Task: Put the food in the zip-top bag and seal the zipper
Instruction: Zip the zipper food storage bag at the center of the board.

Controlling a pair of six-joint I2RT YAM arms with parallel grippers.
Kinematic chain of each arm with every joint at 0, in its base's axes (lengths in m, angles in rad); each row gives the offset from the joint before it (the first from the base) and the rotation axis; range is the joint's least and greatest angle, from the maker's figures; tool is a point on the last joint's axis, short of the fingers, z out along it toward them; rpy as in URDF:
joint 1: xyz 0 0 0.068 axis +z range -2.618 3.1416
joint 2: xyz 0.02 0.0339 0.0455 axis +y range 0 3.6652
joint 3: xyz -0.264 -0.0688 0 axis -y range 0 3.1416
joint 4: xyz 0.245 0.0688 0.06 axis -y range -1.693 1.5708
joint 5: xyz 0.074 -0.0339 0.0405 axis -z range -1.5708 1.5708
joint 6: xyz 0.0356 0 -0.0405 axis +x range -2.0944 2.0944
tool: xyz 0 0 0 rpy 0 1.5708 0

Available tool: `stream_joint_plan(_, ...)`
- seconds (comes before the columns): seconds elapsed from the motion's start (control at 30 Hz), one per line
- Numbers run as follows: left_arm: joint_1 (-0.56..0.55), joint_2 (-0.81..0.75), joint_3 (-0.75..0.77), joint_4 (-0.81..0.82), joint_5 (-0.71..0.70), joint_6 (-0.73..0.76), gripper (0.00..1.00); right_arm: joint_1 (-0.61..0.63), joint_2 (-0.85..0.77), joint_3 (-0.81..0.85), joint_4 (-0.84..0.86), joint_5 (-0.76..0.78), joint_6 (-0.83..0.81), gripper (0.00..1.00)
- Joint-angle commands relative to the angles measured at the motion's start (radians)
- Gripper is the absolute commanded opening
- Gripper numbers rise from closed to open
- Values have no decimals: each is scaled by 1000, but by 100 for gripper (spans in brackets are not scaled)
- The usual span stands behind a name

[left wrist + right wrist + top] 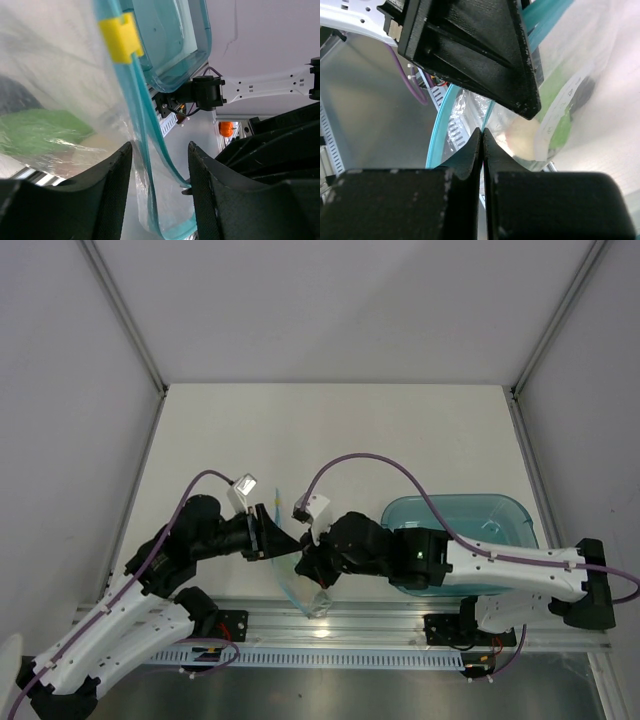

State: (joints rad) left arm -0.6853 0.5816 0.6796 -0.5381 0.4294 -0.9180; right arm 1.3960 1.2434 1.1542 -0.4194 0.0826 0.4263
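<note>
Filled clear crinkly plastic zip-top bag (pixel 55 65), upright.
Inside it: green toy food (pixel 40 130), a cream egg (pixel 520 142), a dark piece (pixel 582 92). The light teal zipper strip (pixel 145 135) carries a yellow slider (pixel 120 37); its tracks look parted.

No legible text or numbers anywhere -- small print on zip-top bag (pixel 605 60) unreadable.

Right tool (pixel 483 145) pinches the zip-top bag (pixel 605 75) edge, green and cream food (pixel 563 131) inside
</note>
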Motion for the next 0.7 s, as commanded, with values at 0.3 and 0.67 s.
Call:
stream_joint_plan(0.3,-5,-3,-26,20,-9,-12,22,47,70,78,30,75,-31,0)
stream_joint_plan(0.67,-3,35,49,-95,-14,175,1,40,25,101,-59,100,-29,61)
